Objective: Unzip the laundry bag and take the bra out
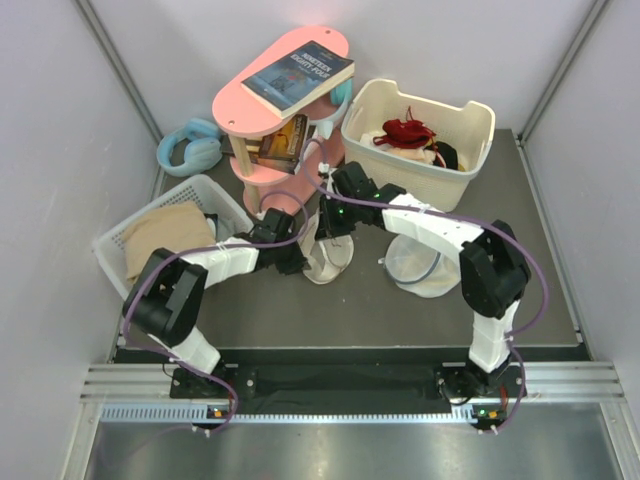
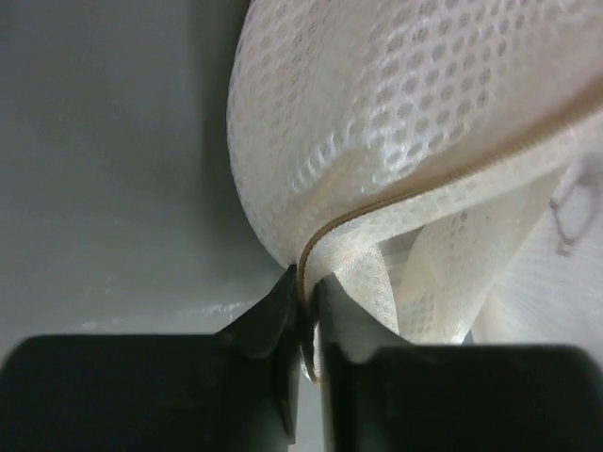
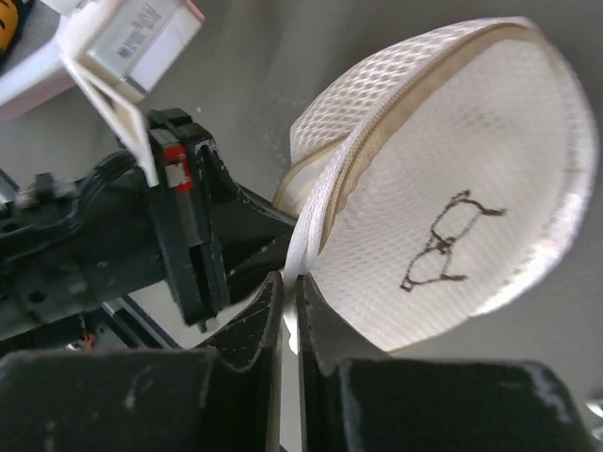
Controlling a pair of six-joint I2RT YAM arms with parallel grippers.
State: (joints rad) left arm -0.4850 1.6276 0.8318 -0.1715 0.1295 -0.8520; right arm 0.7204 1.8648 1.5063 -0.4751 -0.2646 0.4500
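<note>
Bag (image 3: 490, 141): mid-table, tipped on edge, drawing towards the right wrist camera.
Left gripper (image 2: 303, 294): clamped on bag's zip seam.
Right gripper (image 3: 290, 287): clamped on bag's rim.
Bra (image 1: 404, 128): in back basket (image 1: 425, 182).

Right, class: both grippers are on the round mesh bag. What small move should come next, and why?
Probably the right gripper should pull along the zipper, away from the left gripper: both pinch the laundry bag at its rim, side by side, though most of the zipper looks open.
</note>
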